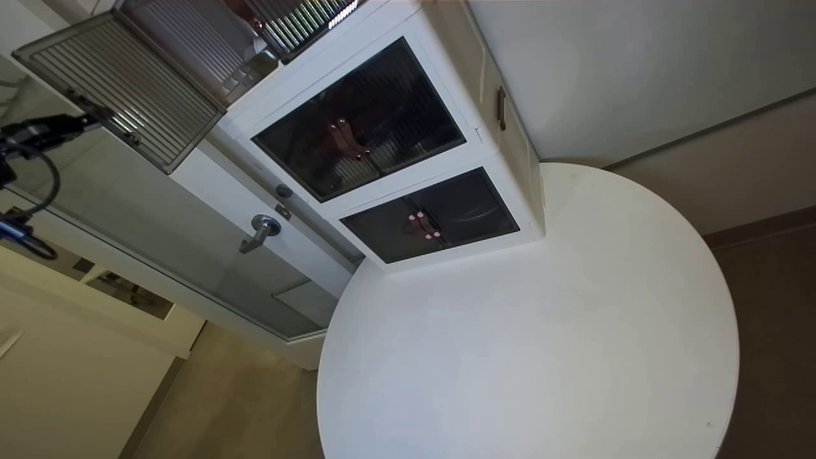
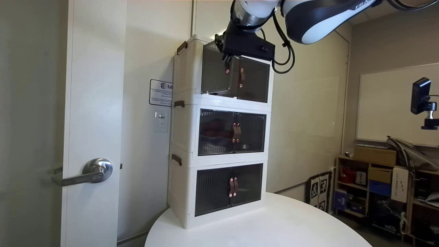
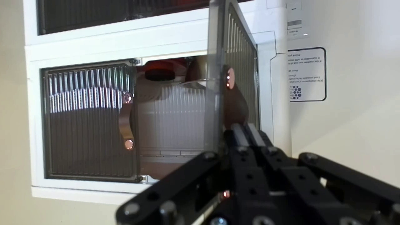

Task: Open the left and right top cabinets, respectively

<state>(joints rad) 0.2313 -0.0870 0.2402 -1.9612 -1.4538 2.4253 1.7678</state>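
Left top cabinet (image 2: pixel 215 72), upper left of white unit (image 2: pixel 183 127), swung open; right top cabinet (image 2: pixel 256 81), upper right, closed; gripper (image 3: pixel 248 134) before unit, wrist view best resolving fingers (image 3: pixel 257 135), together at left strap (image 3: pixel 236 106), whether pinching it cannot tell; table (image 2: pixel 274 226) beneath unit, both exterior views only.

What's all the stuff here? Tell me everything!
Left top cabinet: one, grey-doored, open, top row.
Right top cabinet: one, grey-doored, shut, beside it.
Lower doors: four, dark, shut, underneath.
Straps: six, brown, on cabinet doors.
Table: one, white, under cabinets.
Room door: one, white, left.
Sign: one, white, beside cabinets.
Whiteboard: one, white, far back.
Gadget: one, black, right edge.
Shelf clutter: uncounted, mixed colours, back.
Arm: one, black-and-white, above.
Fingers: two, black, near left top strap.
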